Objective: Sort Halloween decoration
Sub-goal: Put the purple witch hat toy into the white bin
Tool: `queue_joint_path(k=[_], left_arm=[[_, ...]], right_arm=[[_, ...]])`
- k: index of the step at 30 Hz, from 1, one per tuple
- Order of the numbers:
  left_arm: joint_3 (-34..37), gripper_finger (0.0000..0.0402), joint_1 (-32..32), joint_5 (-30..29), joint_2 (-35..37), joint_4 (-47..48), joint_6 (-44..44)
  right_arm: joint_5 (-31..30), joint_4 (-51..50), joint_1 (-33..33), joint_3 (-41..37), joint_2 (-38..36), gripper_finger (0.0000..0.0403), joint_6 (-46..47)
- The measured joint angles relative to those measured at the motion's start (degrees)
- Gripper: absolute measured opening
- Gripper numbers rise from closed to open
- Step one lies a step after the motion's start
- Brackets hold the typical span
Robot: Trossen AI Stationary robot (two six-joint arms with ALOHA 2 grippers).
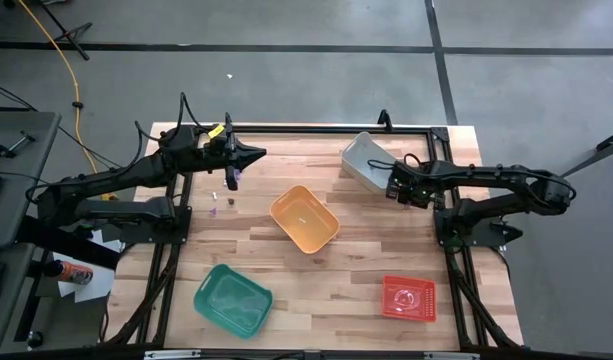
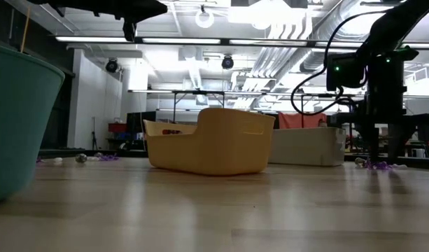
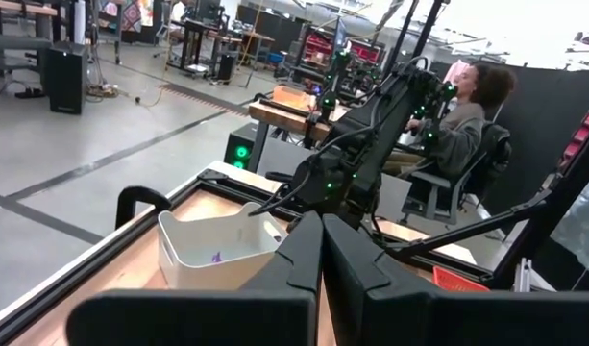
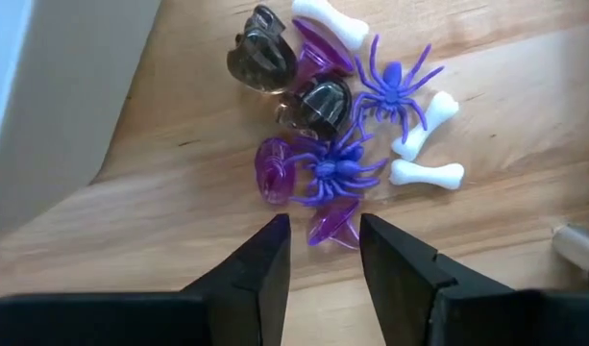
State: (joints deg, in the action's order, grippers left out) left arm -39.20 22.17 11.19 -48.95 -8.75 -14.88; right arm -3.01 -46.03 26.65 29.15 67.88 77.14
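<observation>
- The right gripper (image 4: 318, 252) hangs low over a small heap of trinkets (image 4: 347, 125) on the table, with its two fingers apart and nothing between them. A purple piece (image 4: 334, 223) of the heap lies just in front of the gap.
- The heap holds two purple spiders (image 4: 395, 85), some white bones (image 4: 426, 173), two dark rounded pieces (image 4: 260, 38) and a few purple ring-like pieces (image 4: 275, 171). Many of them touch or overlap each other.
- In the high view this gripper (image 1: 404, 190) is just beside the grey bin (image 1: 361, 158), near the far right part of the table (image 1: 346, 290).
- The left gripper (image 3: 321, 252) is closed and holds nothing. It is raised above the far left part of the table, and a few more trinkets (image 1: 226, 203) lie on the wood under it.
- Inside the grey bin one small purple thing (image 3: 215, 257) shows, so I judge that the sorting has started.
- The orange bin (image 1: 304, 218) stands in the middle, the green bin (image 1: 232, 299) near the front left and the red bin (image 1: 409, 297) near the front right. I cannot tell whether they have trinkets inside.
- Most of the work seems left: both groups of trinkets on the table wait for sorting.
</observation>
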Motion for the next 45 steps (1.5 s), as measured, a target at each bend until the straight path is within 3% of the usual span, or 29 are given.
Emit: queue_joint_path(k=[15, 27, 37, 41, 45], left_arm=[[0.0, 0.0, 0.0, 0.01, 0.0, 0.68, -0.35], [0.0, 0.0, 0.0, 0.17, 0.0, 1.46, -1.78], [0.0, 0.0, -0.02, 0.27, 0.0, 1.44, -4.5], [0.0, 0.0, -0.01, 0.26, 0.0, 1.39, -4.5], [0.0, 0.0, 0.0, 0.23, 0.0, 1.27, -5.14]], right_arm=[[-0.45, 0.01, 0.0, 0.01, 0.0, 0.0005, -3.19], [0.71, -2.18, -0.08, 0.02, -1.29, 0.0001, -7.1], [7.81, -2.28, -3.85, 1.79, -17.96, 0.0, -13.5], [10.51, 5.99, -6.28, 5.38, -24.25, 0.0, -24.42], [12.75, 24.5, -8.64, 8.21, -26.75, 0.0, -35.98]])
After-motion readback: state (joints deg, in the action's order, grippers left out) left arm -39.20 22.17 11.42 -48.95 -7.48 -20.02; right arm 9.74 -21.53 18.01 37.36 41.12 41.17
